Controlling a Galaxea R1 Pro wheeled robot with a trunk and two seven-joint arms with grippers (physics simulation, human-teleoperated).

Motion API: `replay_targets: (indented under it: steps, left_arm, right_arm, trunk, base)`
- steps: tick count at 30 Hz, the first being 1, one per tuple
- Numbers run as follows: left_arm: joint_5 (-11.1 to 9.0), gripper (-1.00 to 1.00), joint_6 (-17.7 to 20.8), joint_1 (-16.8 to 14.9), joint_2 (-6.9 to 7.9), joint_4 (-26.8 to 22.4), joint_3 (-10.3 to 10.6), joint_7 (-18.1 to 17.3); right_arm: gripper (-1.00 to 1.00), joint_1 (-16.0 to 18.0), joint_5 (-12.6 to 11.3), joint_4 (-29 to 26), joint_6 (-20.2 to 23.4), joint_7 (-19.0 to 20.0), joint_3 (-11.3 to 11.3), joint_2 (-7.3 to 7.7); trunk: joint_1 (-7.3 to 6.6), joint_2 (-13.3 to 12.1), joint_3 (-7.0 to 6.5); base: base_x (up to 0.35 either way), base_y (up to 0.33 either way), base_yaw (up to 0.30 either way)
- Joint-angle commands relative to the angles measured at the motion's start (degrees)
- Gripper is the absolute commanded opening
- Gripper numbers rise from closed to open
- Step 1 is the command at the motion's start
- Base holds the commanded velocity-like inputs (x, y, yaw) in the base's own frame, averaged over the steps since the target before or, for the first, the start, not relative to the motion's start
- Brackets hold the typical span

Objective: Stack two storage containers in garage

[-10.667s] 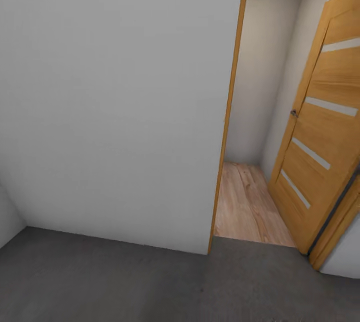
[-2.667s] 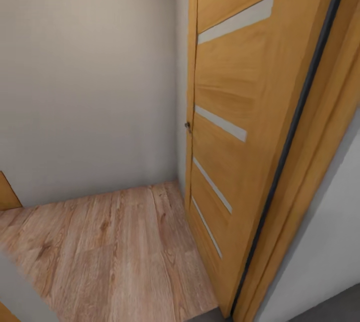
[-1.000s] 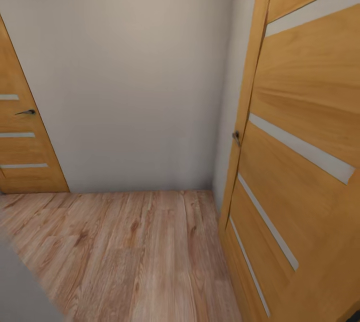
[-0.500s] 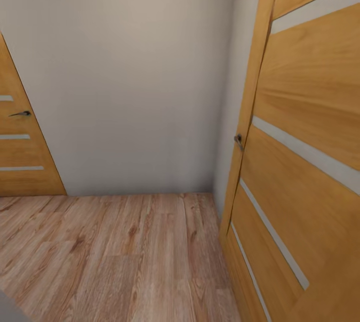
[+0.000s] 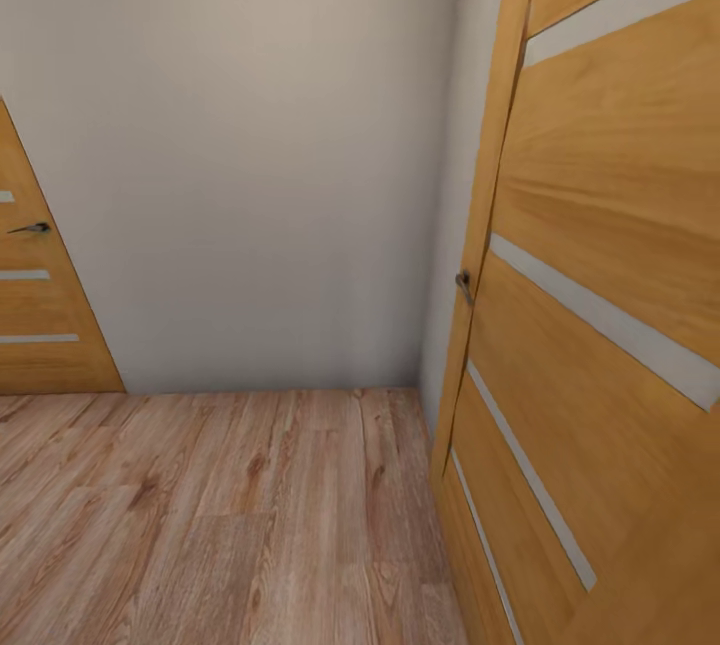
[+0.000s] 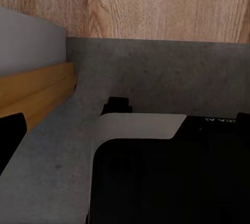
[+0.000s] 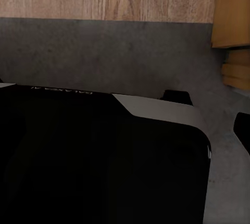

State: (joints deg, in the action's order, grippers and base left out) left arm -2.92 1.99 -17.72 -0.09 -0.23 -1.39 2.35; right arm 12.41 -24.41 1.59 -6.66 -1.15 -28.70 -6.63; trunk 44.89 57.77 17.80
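Garage floor (image 6: 156, 73) meets wood planks (image 6: 156, 5).

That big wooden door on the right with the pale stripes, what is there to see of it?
The honey-coloured wooden door with pale stripes stands upright, swung open, its near end running out of the head view. Its face shows warm grain crossed by narrow frosted-looking strips, which slant in this view. A small dark metal handle sits at its far edge, close to the pale grey wall. Its bottom edge meets the light wood plank floor. Nothing else touches it.
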Motion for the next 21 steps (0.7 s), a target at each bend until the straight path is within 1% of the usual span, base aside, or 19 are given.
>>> replay_targets:
  steps: [1,6,15,21]
  left_arm:
    - [-0.35,1.00,0.21,-0.03,-0.01,-0.03,-0.11,0.11]
    - [-0.44,1.00,0.21,-0.03,0.06,-0.03,-0.11,0.11]
    - [-0.59,1.00,0.21,-0.03,0.17,-0.03,-0.11,0.11]
    - [-0.60,1.00,0.21,-0.03,0.03,-0.03,-0.11,0.34]
  right_arm:
    - [1.00,0.07,-0.47,0.17,-0.29,-0.08,-0.48,-0.05]
    - [1.00,0.07,-0.47,0.17,-0.36,-0.08,-0.48,-0.05]
    - [1.00,0.07,-0.47,0.17,-0.37,-0.08,-0.48,-0.05]
    - [1.00,0.07,-0.47,0.17,-0.30,-0.08,-0.48,-0.05]
  trunk:
    - [0.00,0.04,0.07]
    - [0.00,0.04,0.07]
    - [0.00,0.04,0.07]
    - [0.00,0.04,0.07]
  base:
    - [0.002,-0.004,0.000]
    - [0.036,0.002,0.000]
    - [0.263,0.066,0.000]
    - [0.070,0.005,0.000]
